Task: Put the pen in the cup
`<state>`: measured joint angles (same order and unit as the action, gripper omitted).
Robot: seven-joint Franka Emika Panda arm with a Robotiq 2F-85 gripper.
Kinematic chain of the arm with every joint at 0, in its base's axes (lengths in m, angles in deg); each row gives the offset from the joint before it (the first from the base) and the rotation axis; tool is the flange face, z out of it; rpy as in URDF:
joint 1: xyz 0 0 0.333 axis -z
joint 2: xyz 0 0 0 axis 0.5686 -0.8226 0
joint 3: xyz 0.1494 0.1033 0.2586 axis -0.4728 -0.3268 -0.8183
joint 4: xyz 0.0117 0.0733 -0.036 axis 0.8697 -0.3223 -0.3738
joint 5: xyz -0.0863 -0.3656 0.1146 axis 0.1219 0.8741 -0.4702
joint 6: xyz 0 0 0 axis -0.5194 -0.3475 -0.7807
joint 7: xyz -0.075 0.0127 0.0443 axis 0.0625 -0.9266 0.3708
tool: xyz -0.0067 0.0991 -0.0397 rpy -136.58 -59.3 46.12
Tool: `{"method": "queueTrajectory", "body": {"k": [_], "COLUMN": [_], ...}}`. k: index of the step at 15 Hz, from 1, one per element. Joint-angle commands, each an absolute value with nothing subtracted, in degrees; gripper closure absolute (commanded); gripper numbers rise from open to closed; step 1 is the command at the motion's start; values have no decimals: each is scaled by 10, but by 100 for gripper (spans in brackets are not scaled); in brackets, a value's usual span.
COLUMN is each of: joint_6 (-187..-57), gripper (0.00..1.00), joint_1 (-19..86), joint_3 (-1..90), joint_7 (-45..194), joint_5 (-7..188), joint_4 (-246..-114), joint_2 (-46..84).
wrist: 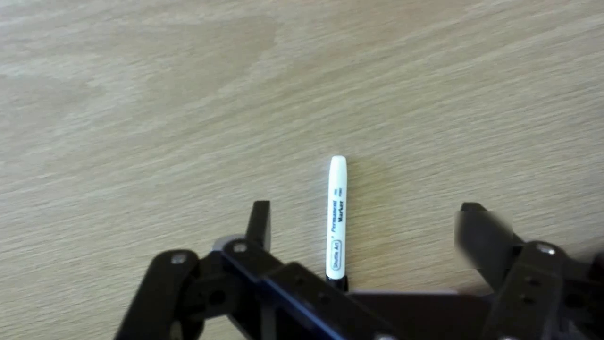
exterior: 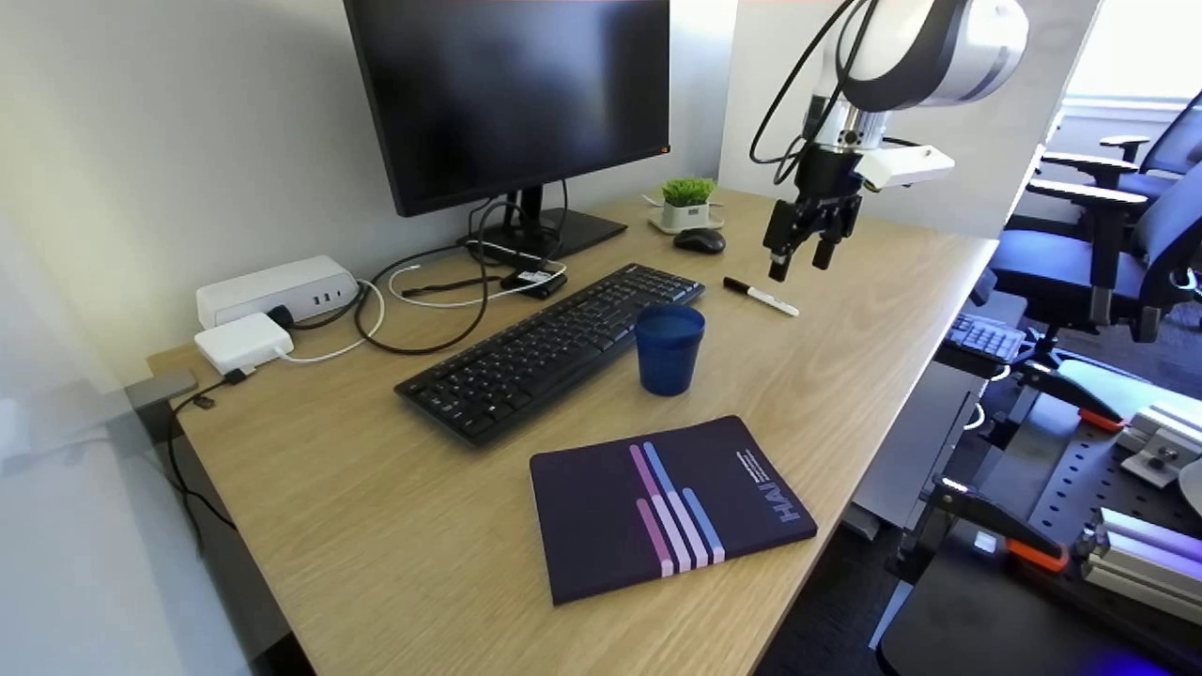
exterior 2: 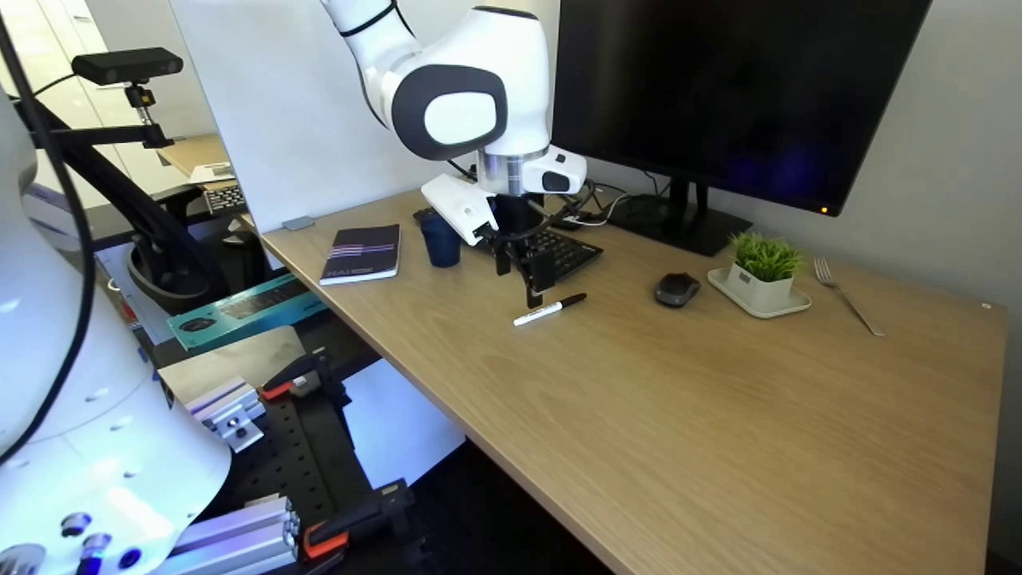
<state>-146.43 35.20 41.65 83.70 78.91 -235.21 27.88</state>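
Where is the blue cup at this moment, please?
In an exterior view, the blue cup stands just right of centre, between the keyboard and notebook.

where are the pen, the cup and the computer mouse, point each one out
Pen [wrist: 336, 219]: wrist view, on its printed white barrel.
Cup [exterior: 668, 357]: an exterior view, on its blue outer wall.
Computer mouse [exterior 2: 677, 289]: an exterior view, on its dark top.

Bright in here
Over there the stark white window [exterior: 1141, 47] glares; bluish light tints the glossy white robot base [exterior 2: 104, 447].
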Motion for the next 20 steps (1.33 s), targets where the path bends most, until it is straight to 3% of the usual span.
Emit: {"method": "queueTrajectory", "body": {"k": [1, 19, 20], "joint_6": [-1492, -1483, -1484], "gripper": [0, 0, 9], "joint_1": [364, 373, 372], "joint_3": [407, 410, 411], "joint_7": [859, 861, 859], "joint_5": [784, 821, 826], "joint_4": [-2340, -2285, -2285], "joint_2": [246, 165, 164]}}
